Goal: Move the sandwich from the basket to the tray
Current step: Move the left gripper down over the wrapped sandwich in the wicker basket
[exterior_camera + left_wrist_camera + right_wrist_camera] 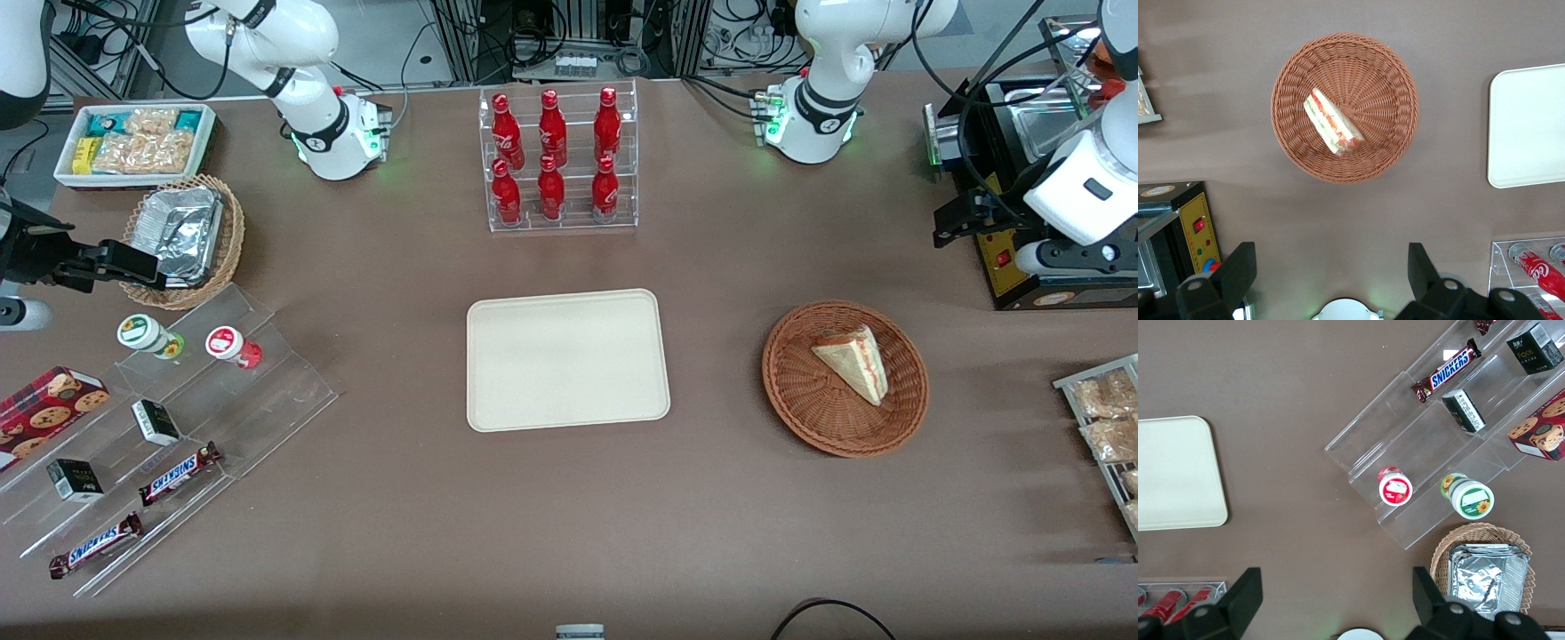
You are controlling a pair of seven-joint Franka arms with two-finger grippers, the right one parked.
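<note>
Lying in the basket point(845, 378) toward the working arm's end, the sandwich point(853, 360) shows its red and green filling only in the wrist view. From that view the gripper point(1331, 270) hangs high above the table with fingers spread wide, empty, well apart from the tray point(567, 358).

The sandwich point(853, 362) lies in the basket point(805, 400) on the worktop point(400, 498), beside the tray point(566, 359). The open pincer point(1331, 273) hangs high, well apart from the basket.
</note>
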